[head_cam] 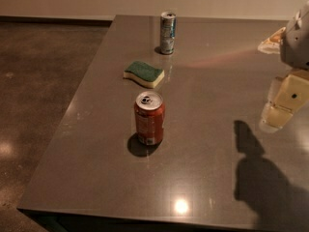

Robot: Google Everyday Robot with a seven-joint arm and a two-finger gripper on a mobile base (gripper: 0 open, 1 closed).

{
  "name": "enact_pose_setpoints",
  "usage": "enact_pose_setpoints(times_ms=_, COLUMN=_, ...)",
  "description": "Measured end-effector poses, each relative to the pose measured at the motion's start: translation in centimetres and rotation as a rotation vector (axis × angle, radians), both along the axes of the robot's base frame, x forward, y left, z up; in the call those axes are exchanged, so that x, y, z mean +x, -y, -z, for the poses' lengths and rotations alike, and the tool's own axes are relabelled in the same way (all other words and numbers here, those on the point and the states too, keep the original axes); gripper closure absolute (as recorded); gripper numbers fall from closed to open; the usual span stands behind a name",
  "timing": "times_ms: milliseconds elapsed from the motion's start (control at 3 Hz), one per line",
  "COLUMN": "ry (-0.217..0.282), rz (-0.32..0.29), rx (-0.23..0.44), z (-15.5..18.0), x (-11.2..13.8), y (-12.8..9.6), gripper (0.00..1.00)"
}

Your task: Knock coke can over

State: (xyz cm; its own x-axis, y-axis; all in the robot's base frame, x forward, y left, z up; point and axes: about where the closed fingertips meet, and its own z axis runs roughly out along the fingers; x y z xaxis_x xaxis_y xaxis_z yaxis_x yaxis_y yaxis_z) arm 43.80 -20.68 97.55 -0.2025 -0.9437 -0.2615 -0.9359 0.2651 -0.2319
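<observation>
The coke can (149, 118) is a short red-orange can with a silver top. It stands upright on the grey table (207, 178), a little left of the middle. My gripper (285, 105) hangs at the right edge of the view, above the table and well to the right of the can. It touches nothing. Its shadow falls on the table below it.
A taller silver-and-blue can (167, 32) stands upright at the back of the table. A green and yellow sponge (144, 74) lies between the two cans. The table's left edge drops to a dark floor (43, 81). My pale arm shows at the far right.
</observation>
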Motion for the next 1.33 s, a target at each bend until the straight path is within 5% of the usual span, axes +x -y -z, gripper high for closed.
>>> enact_pose_setpoints(times_ms=333, ry=0.0, rz=-0.023, rx=0.135, z=1.2, x=0.5, y=-3.5, gripper=0.0)
enact_pose_setpoints(times_ms=1333, ry=-0.021, rz=-0.045, rx=0.303, z=3.5, x=3.1, y=-10.9, gripper=0.0)
